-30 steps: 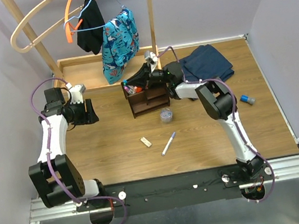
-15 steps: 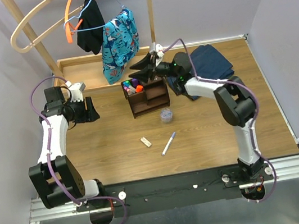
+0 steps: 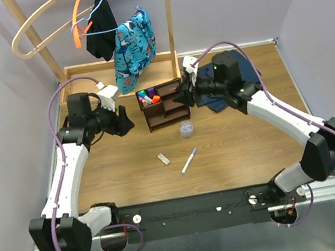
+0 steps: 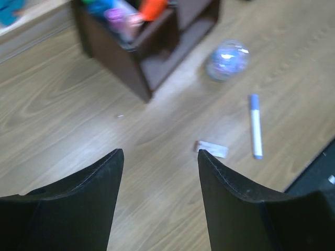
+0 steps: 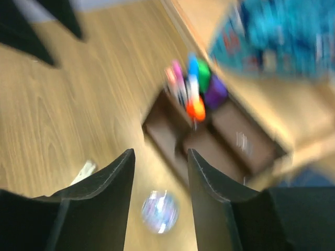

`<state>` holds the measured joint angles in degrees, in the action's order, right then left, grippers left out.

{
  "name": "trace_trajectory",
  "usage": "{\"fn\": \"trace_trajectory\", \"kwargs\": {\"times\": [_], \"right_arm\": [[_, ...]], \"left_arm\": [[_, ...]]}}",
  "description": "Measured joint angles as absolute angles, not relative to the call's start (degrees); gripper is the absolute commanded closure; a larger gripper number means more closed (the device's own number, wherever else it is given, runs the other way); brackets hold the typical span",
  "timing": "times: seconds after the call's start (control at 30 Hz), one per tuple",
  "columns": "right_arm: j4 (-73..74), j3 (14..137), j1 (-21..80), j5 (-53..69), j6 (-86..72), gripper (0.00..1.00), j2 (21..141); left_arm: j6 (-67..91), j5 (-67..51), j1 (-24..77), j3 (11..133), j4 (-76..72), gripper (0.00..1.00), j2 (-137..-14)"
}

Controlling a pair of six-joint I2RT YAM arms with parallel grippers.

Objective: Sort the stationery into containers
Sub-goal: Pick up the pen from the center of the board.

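Evidently between picks — left gripper (image 4: 159,151) and right gripper (image 5: 159,151) gape empty; next, pen (image 3: 189,159), eraser (image 3: 163,158) or tub (image 3: 186,129) needs grasping for the organiser (image 3: 168,121).

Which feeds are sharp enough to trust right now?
Top external: sharp, evenly lit. Left wrist: pen and eraser readable, organiser slightly soft. Right wrist: motion-blurred throughout, markers and tub smeared.
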<state>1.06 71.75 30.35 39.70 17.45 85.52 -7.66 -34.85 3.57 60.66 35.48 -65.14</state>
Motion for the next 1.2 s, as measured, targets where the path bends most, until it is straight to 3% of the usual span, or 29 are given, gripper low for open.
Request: {"fn": "trace_trajectory", "kwargs": {"times": [0.13, 0.37, 0.63, 0.73, 1.2], "right_arm": [[8.01, 66.98, 30.13, 23.51, 9.54, 0.25, 81.01], [12.49, 65.52, 24.56, 0.60, -5.08, 0.21, 76.47], [13.65, 64.77, 18.15, -5.58, -10.74, 0.21, 73.14], [13.65, 62.63, 17.06, -6.79, -10.70, 0.21, 70.30], [14.04, 56.12, 14.98, -6.76, -11.94, 0.21, 64.12]], "left_arm": [[-4.95, -33.32, 10.70, 62.28, 36.51, 0.33, -64.97], [0.73, -28.21, 22.35, 65.43, 36.62, 0.34, -69.19], [4.40, -18.44, 41.23, 68.05, 35.75, 0.34, -81.45], [6.66, -15.03, 45.91, 69.04, 35.42, 0.40, -86.24], [10.61, -7.20, 53.93, 72.53, 33.43, 0.55, -96.71]]}}
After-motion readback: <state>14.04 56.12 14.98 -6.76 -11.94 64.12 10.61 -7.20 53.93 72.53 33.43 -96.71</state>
